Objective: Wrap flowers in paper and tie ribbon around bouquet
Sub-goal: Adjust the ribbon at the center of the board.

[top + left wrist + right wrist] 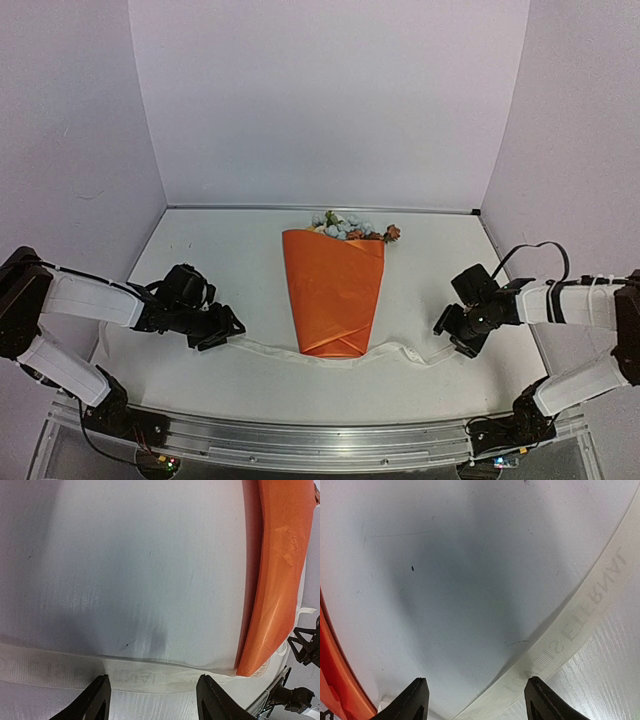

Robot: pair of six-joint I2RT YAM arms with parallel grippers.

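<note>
1. The left end effector (228,333), at the lower left of the overhead view, sits low over the counter (220,260). Its jaws stand well apart and nothing is pinched between them.
2. The right end effector (450,340), at the lower right, is likewise spread wide and holds nothing.
3. The ribbon (400,352) lies loose and flat across the lower middle of the overhead view, running from one end effector to the other. In the left wrist view it crosses the bottom of the frame beneath the jaw gap. In the right wrist view it slants from the upper right down to the gap.
4. The bouquet (333,290) lies at centre frame, its narrow tip resting over the ribbon.
5. The orange paper (335,265) forms the cone, and the flowers (345,226) poke out of its wide end at upper centre.
</note>
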